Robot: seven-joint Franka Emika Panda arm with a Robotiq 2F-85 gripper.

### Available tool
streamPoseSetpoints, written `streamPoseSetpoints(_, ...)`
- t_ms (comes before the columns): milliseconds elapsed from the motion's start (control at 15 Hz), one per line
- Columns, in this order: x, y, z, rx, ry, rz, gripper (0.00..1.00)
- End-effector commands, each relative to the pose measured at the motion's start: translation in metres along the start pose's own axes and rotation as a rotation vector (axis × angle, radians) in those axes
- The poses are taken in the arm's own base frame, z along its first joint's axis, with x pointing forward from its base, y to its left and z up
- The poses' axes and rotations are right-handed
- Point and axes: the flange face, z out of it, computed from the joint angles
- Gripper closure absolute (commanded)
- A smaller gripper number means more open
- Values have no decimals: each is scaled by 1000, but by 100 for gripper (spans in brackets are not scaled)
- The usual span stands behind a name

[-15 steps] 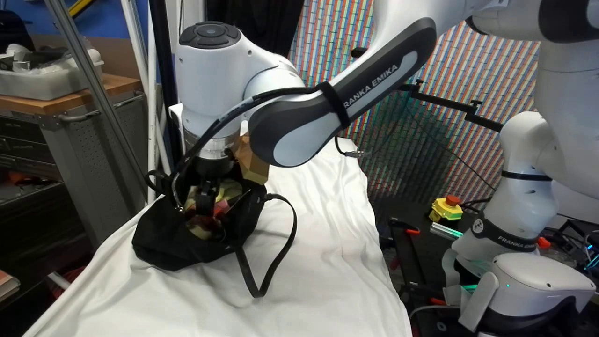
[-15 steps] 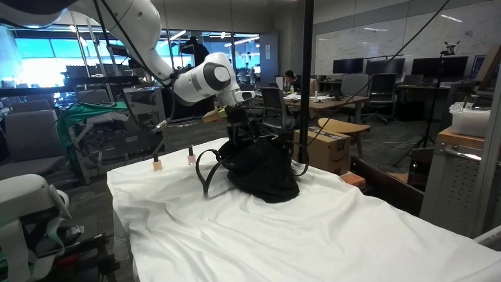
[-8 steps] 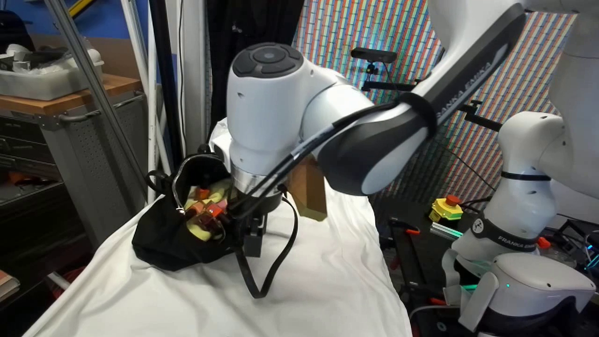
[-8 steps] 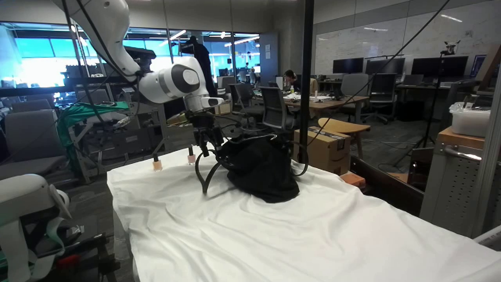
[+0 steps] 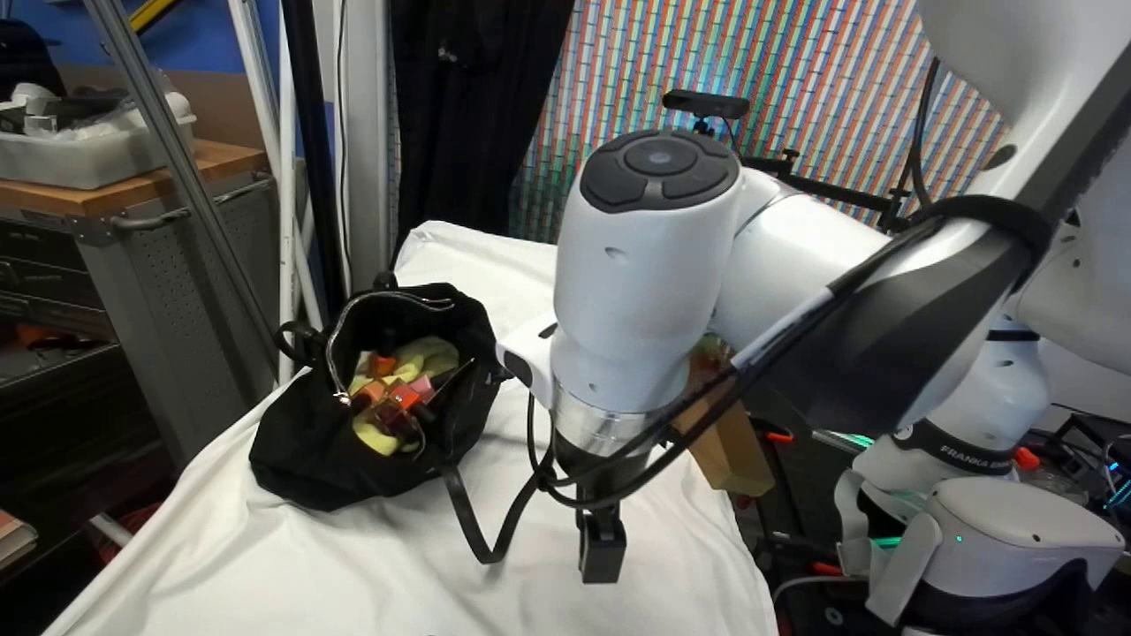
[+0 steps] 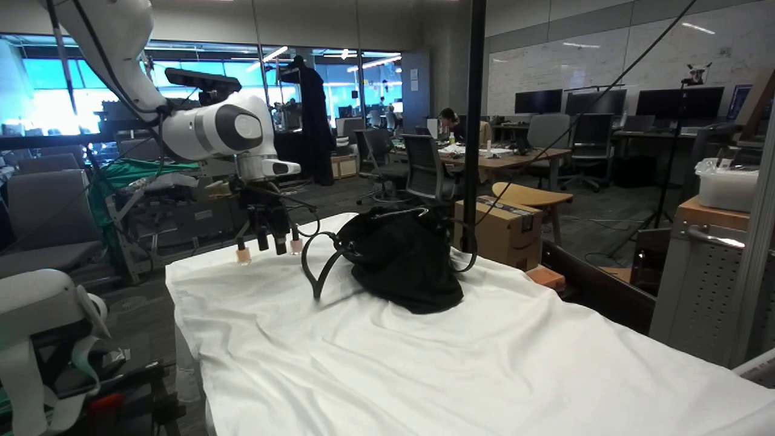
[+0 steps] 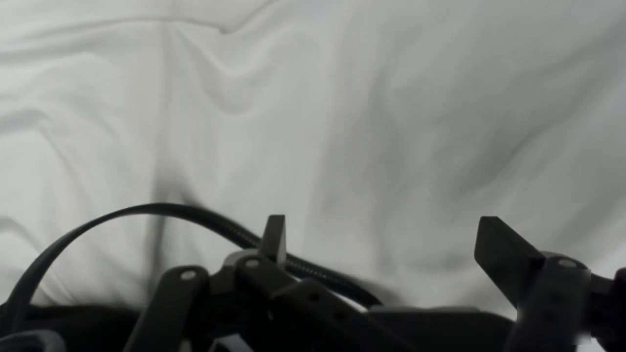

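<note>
Chairs [image 6: 424, 163], a whiteboard [image 6: 636, 54] and a box [image 6: 508, 236] beyond the tabletop [image 6: 514, 351] in an exterior view. Over the tabletop, creased white cloth [image 7: 313, 122]. Above the cloth, the hand [image 7: 381, 220]: pointing down, spread wide, holding nothing, with cloth behind the gap in the wrist view and a black strap [image 7: 161, 209] passing behind one of the fingers [image 7: 503, 259]. Near the hand in an exterior view, upright and black-capped, an orange bottle [image 6: 243, 257] to one side and a pink bottle [image 6: 296, 246] to the other; cannot tell how close in depth. Apart from the hand, resting on the cloth, the bag [image 5: 318, 459]: black, open at the top, with a yellow thing [image 5: 433, 356] and small red and orange pieces [image 5: 402, 397] inside.
</note>
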Motion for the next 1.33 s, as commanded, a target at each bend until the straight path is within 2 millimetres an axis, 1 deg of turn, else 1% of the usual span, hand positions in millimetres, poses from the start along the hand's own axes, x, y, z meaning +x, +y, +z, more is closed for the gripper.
streamPoseSetpoints(0,-25,-16,-10,58,-3,-3,0)
streamPoseSetpoints(267,-32,-31,-12,132,-9,39,0)
streamPoseSetpoints(533,-31,-34,-15,194,-6,76,0)
streamPoseSetpoints(800,-28,-40,-23,238,6,111,0)
streamPoseSetpoints(1267,-13,-65,-35,312,67,158,0)
